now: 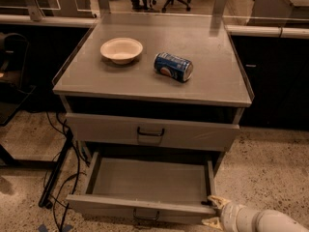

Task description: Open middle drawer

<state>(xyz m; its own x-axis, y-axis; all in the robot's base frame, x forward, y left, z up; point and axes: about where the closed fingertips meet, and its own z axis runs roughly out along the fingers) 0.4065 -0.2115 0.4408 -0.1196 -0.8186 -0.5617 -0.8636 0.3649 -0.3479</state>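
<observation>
One grey metal cabinet (pixel 212 76) fills centre frame, standing on a speckled floor (pixel 270 163).

Far left: black cables (pixel 60 178) hang down beside the cabinet's left side and reach the floor.

Top surface, left: shallow cream paper bowl (pixel 121 50), upright. To its right, apart from it: blue drink can (pixel 173 66) lying on its side, one end facing the camera's right.

Below the top: taller-fronted grey drawer (pixel 106 129), pushed in, with a black loop handle (pixel 150 132) at centre and a plate under it.

Under that: the middle drawer (pixel 106 206), grey metal, pulled well out toward the camera. Its shallow grey tray is exposed. Its small black handle (pixel 146 215) sits at the centre of the front, near the bottom edge of the view.

Bottom right: cream-tipped two-finger gripper (pixel 214 211) on a white arm (pixel 256 220) that comes in from the right edge. It sits at the right end of the middle drawer's front. Fingers are spread apart, one (pixel 218 201) at the front's top corner, the other lower down. Cannot tell if they press on the panel.
</observation>
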